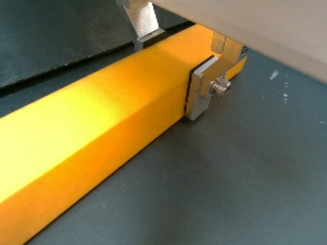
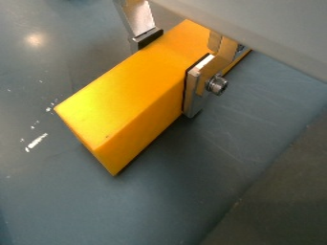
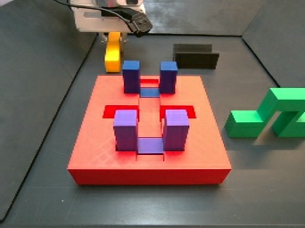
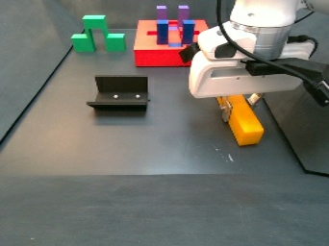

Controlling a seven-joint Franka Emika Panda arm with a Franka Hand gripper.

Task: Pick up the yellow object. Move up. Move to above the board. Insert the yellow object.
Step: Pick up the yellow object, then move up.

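Note:
The yellow object (image 1: 90,134) is a long yellow-orange bar lying on the dark floor; it also shows in a wrist view (image 2: 121,110) and in both side views (image 3: 113,53) (image 4: 244,123). My gripper (image 1: 170,72) (image 2: 169,69) straddles the middle of it, a silver finger with a dark pad (image 1: 201,88) flat against one long face and the other finger (image 1: 144,29) at the opposite edge. The jaws look shut on the bar. The gripper (image 3: 116,31) (image 4: 236,101) stands beyond the board (image 3: 149,160) (image 4: 144,53), a red slab with blue-purple posts.
A green stepped block (image 3: 272,114) (image 4: 96,34) stands beside the board. The black fixture (image 3: 197,55) (image 4: 118,93) stands on the floor near the bar. Dark walls enclose the floor.

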